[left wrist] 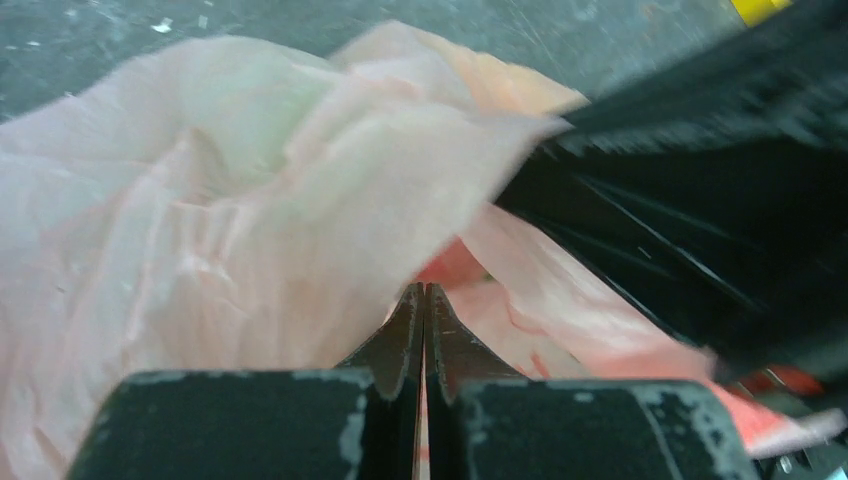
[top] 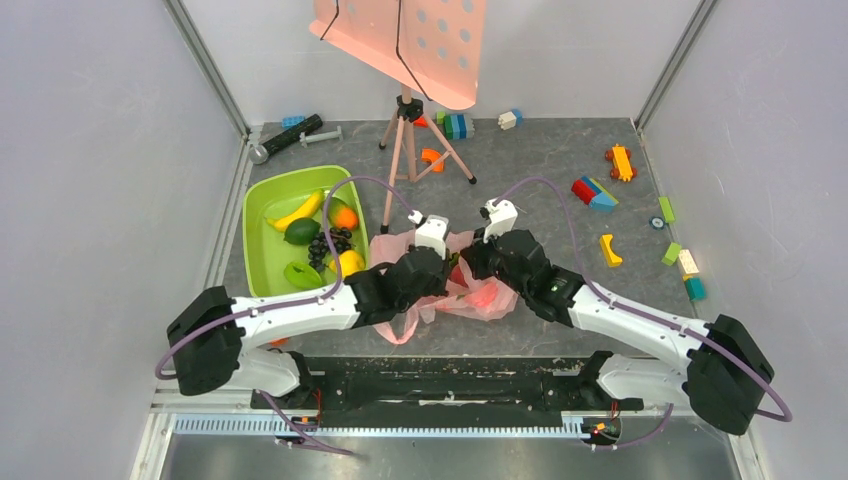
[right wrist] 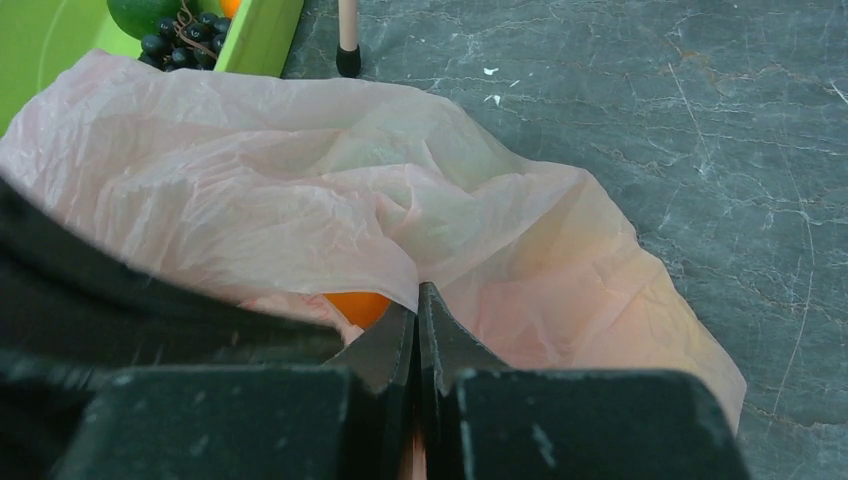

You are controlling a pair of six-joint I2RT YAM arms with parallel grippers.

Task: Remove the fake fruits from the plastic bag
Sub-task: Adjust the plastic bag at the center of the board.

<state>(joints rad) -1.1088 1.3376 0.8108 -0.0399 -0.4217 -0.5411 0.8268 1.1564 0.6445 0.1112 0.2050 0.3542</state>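
Nearest the bases, both arms reach inward so that the two claws meet over the middle of the desk (top: 540,170). The left claw (left wrist: 424,300) has its fingers pressed together with pink film caught between them. The right claw (right wrist: 418,300) is likewise closed on a fold of the same film. We judge that these two pinches, set close together from opposite sides, serve to spread the mouth of the plastic bag (right wrist: 300,190) so the contents can be reached (neither claw holds fruit).

The bag lies crumpled on the desk directly under both claws, just beside the green tray (top: 262,200). One orange fruit (right wrist: 358,306) shows under the film at the right claw's tip. A red shape (top: 482,296) glows through the film in the top view and is a different piece, so we can confirm two pieces in the bag; more may be hidden.

In the tray we count six pieces, among them one banana (top: 297,211) and one bunch of grapes (top: 330,245). Farther off stands one tripod stand (top: 405,140) carrying a pink panel, with toy blocks scattered toward the far and right edges.
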